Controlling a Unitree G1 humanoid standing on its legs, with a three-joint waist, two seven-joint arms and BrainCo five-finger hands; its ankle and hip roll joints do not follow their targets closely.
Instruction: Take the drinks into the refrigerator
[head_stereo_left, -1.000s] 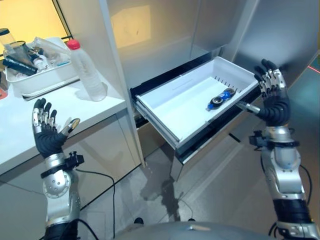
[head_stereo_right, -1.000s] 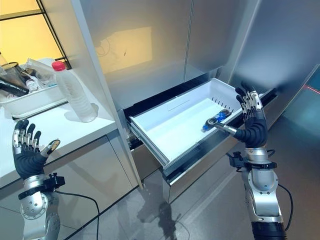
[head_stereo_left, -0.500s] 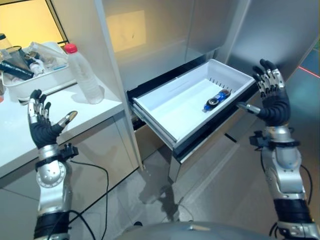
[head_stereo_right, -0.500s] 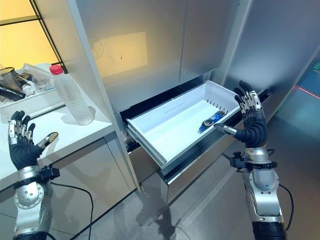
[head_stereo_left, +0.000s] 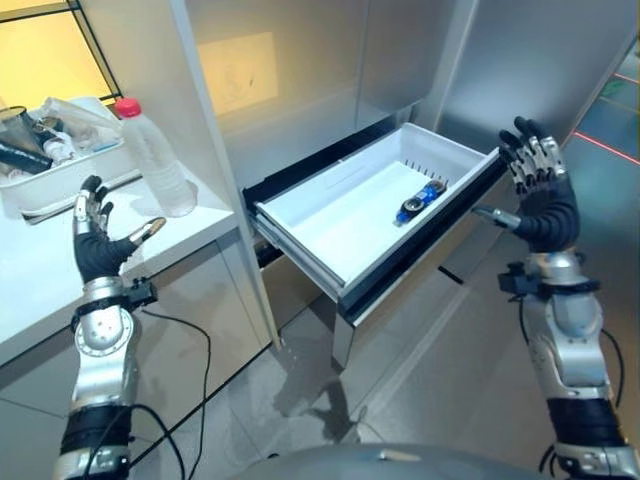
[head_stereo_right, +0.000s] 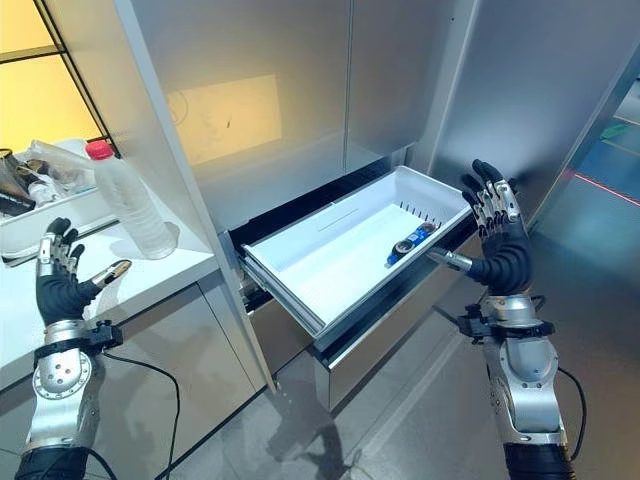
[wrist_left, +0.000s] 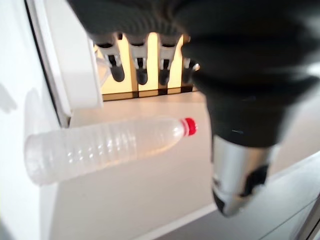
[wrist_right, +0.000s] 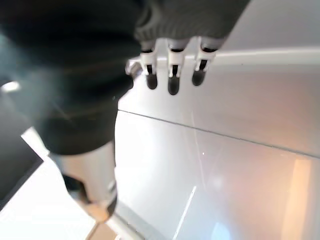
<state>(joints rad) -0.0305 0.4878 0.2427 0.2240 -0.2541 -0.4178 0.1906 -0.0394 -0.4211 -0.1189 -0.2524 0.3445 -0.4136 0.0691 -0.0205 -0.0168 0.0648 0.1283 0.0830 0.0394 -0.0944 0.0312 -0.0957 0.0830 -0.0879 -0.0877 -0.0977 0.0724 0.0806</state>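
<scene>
We are holding our left hand (head_stereo_left: 100, 250) open near the bottle (head_stereo_left: 150, 160) on the counter (head_stereo_left: 40, 290), ready to grasp; our right hand (head_stereo_left: 540, 195) is waiting open beside the drawer (head_stereo_left: 330, 215), something blue (head_stereo_left: 418, 200) inside.

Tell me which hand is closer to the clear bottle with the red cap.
Left. The left hand is raised open just in front of the bottle on the counter; the right hand is raised open far across, beyond the open drawer.
</scene>
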